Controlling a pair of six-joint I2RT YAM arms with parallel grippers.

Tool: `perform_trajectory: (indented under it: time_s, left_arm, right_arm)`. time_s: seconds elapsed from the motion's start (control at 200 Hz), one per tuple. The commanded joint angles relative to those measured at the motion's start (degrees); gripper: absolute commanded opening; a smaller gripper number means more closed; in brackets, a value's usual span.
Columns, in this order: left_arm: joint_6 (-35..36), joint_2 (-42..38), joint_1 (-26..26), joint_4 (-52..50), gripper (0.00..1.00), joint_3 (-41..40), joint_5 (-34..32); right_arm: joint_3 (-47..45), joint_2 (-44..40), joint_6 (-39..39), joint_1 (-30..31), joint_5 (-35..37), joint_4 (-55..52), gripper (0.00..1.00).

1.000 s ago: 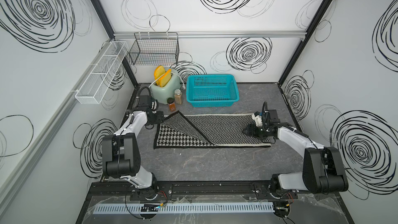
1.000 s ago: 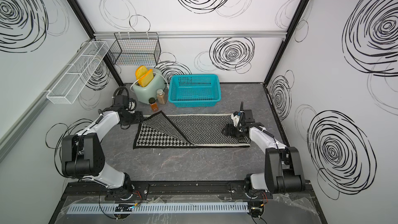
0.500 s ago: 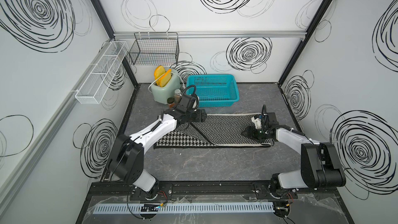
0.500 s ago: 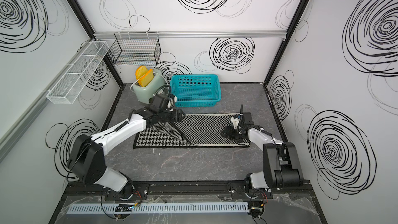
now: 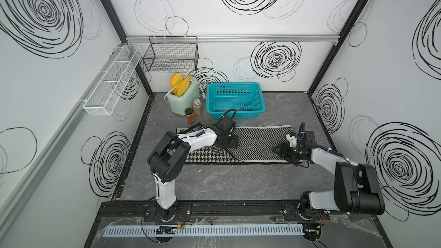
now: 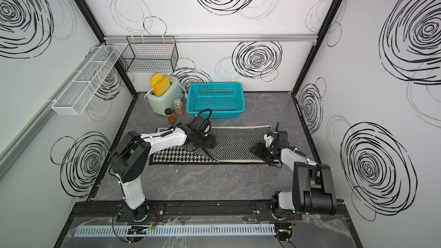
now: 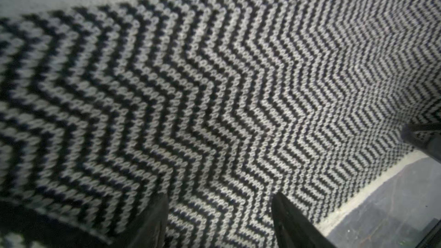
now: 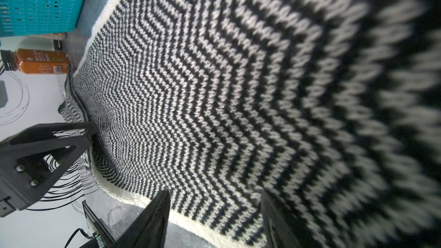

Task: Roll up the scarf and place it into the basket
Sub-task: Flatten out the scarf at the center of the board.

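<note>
- The scarf (image 5: 257, 144) lies flat and unrolled on the counter (image 5: 226, 182), chevron face up, with houndstooth showing at its near left end past a diagonal fold. The basket (image 5: 235, 84) stands empty just behind.
- The left hand (image 5: 230, 142), jaws wide and empty, hangs over mid-cloth. The right hand (image 5: 278, 150), likewise wide, is at the right end.
- Risk: a roll could run crooked or snag on that fold, and the orange spice jar (image 5: 189, 115) stands close.
- Unclear: the left arm hides the far left corner, and fingertip contact cannot be told.

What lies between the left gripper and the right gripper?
Between left gripper and right gripper lies only the scarf, chevron face up and flat, in both top views.
</note>
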Motion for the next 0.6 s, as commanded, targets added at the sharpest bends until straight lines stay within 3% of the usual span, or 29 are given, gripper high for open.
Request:
perform_trajectory:
  time_s: [0.0, 0.285, 0.48, 0.595]
  left_arm:
    - [1.24, -3.23, 0.03, -4.76, 0.72, -2.86, -4.30]
    - [-2.81, -19.81, 3.31, -10.66, 0.72, -17.57, -4.73]
    - [-2.72, -27.45, 4.25, -19.79, 0.72, -11.93, -5.99]
    - [-1.36, -19.76, 3.93, -16.19, 0.72, -1.89, -3.36]
  right_arm:
    - [-1.34, 0.09, 0.19, -1.30, 0.97, -0.21, 0.65]
    - [-0.67, -1.29, -0.15, -2.57, 0.52, -0.94, 0.65]
    - [-0.94, -1.11, -0.29, -2.56, 0.58, -0.46, 0.65]
    - [-1.25, -0.53, -0.24, -2.61, 0.57, 0.23, 0.65]
